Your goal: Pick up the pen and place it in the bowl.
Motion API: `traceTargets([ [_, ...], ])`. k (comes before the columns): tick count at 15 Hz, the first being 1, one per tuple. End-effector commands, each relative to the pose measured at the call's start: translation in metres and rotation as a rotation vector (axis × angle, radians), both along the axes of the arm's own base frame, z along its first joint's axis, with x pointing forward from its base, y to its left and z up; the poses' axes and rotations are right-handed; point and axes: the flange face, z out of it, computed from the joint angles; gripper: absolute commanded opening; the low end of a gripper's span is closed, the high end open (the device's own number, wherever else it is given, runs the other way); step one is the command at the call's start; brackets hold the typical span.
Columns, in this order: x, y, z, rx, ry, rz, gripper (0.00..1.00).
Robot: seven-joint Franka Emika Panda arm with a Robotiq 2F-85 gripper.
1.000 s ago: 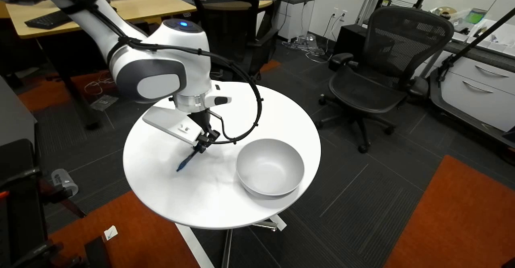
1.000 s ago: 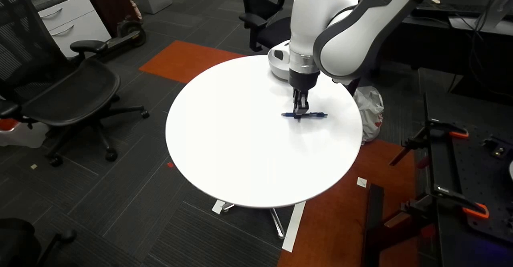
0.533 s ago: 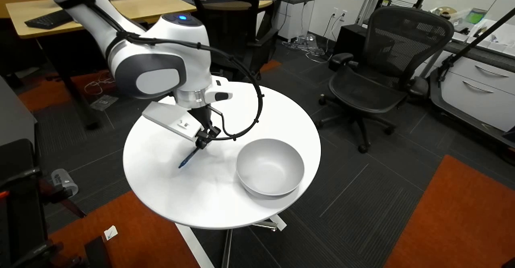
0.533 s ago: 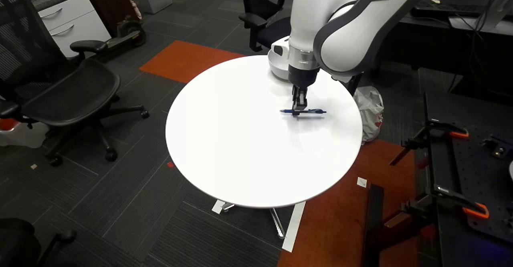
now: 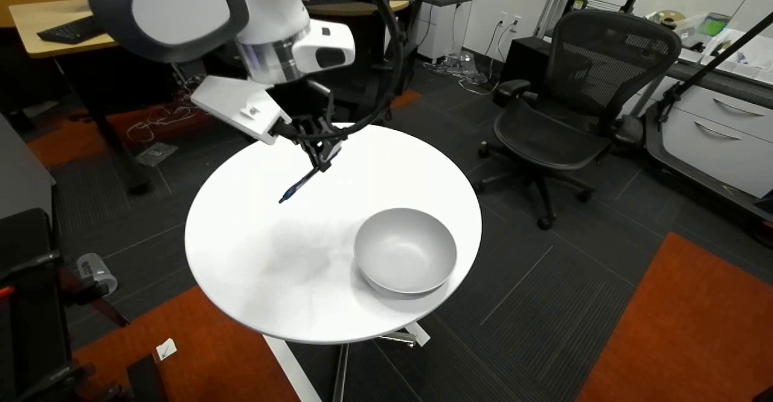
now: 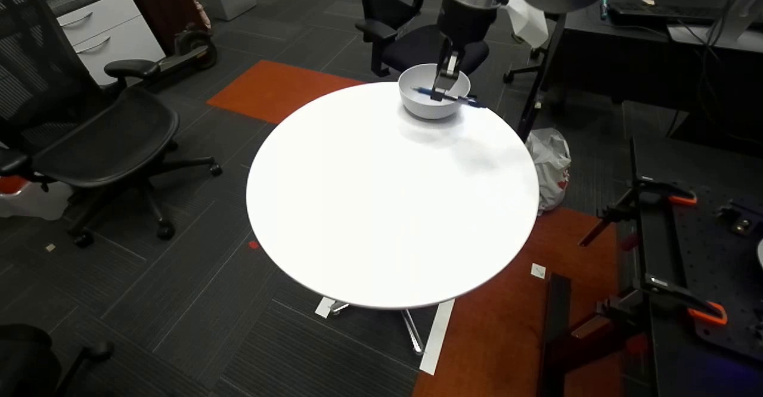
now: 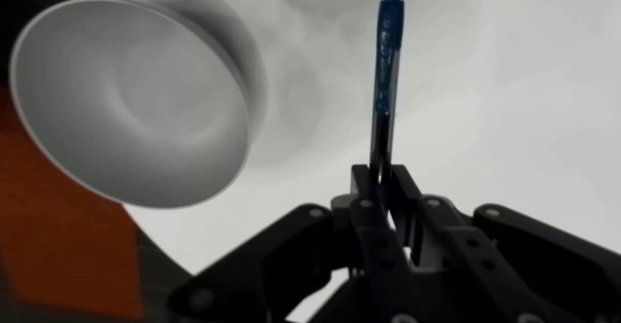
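Note:
The blue pen [image 5: 296, 188] is held above the white round table in both exterior views. My gripper [image 5: 325, 164] is shut on it near its middle; the pen also shows between the fingertips [image 6: 439, 94] in an exterior view. In the wrist view the pen [image 7: 388, 56] runs up the picture from the fingertips [image 7: 381, 177], and its far tip meets the top edge. The light grey bowl [image 5: 404, 257] stands upright and empty on the table. In the wrist view the bowl [image 7: 145, 104] is left of the pen, apart from it and lower.
The round white table [image 5: 259, 281] carries the bowl near its edge. A black office chair [image 5: 580, 88] stands on the floor beyond it. A black bench [image 6: 697, 254] with orange-handled clamps and a white plastic bag [image 6: 548, 167] are near the table in an exterior view.
My gripper has risen well above the table with the pen in it. The pen was at the tabletop one second ago and slightly lifted half a second ago. The bowl has not moved.

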Motion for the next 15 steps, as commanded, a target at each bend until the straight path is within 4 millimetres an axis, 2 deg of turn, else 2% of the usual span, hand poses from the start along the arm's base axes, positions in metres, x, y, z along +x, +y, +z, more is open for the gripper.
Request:
traceTargets([
  [1, -0.016, -0.029, 0.045, -0.006, -0.065, -0.158, 0.03],
  [4, -0.013, -0.065, 0.06, -0.016, -0.101, -0.305, 0.03],
  [8, -0.005, -0.099, 0.06, -0.023, -0.1, -0.435, 0.03],
  [15, 0.024, -0.116, 0.046, 0.001, -0.132, -0.489, 0.03],
])
